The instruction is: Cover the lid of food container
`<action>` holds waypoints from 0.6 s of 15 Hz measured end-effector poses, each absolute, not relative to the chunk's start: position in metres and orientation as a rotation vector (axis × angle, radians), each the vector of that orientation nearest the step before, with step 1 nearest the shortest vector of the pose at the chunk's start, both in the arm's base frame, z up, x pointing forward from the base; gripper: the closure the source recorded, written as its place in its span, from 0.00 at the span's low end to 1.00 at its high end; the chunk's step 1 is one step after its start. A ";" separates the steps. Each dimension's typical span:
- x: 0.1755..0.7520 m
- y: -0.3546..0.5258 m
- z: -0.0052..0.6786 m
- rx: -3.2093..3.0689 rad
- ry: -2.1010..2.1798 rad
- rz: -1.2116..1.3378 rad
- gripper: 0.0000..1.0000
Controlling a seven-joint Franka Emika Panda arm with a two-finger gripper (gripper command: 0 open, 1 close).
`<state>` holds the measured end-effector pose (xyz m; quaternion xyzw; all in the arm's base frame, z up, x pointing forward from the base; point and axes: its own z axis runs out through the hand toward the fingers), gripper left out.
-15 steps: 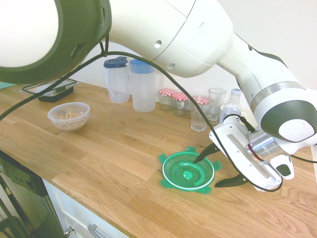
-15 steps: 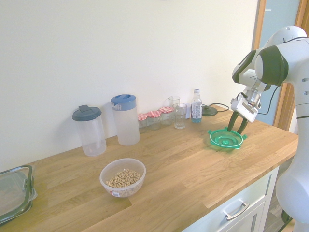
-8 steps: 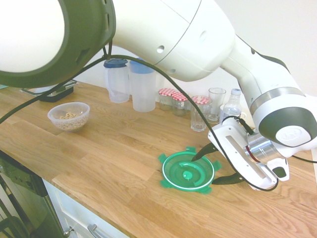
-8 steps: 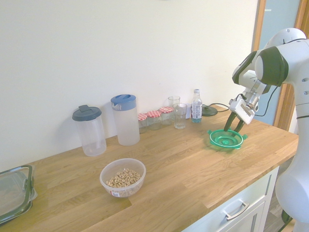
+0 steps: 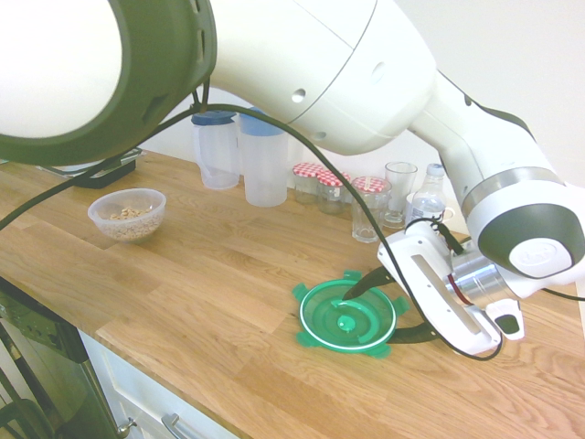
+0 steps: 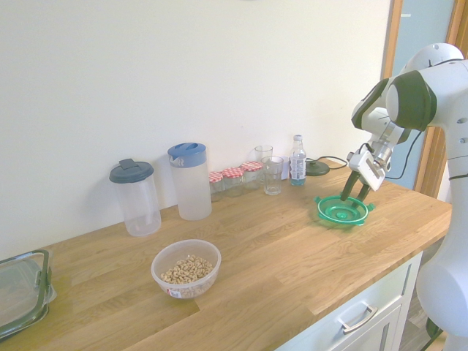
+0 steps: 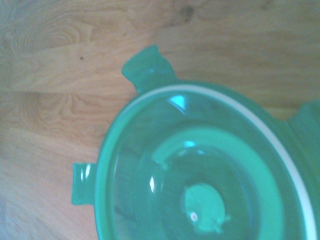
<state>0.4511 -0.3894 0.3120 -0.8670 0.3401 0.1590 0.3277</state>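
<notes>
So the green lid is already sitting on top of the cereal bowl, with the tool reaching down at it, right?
Not quite. The green lid lies on the wooden counter, well apart from the cereal bowl, as the second exterior view shows. The tool does reach down at it, open.

first exterior: close behind arm | second: wide, opposite end | wrist: near, slightly blurred | shared: lid [image 5: 347, 317] [image 6: 342, 210] [image 7: 210, 170]
</notes>
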 end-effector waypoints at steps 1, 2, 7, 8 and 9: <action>0.443 -0.396 0.310 -2.268 0.894 0.424 1.00; 0.437 -0.402 0.309 -2.268 0.894 0.426 1.00; 0.431 -0.404 0.301 -2.266 0.873 0.424 1.00; 0.434 -0.401 0.301 -2.267 0.864 0.419 1.00; 0.438 -0.399 0.301 -2.270 0.854 0.410 1.00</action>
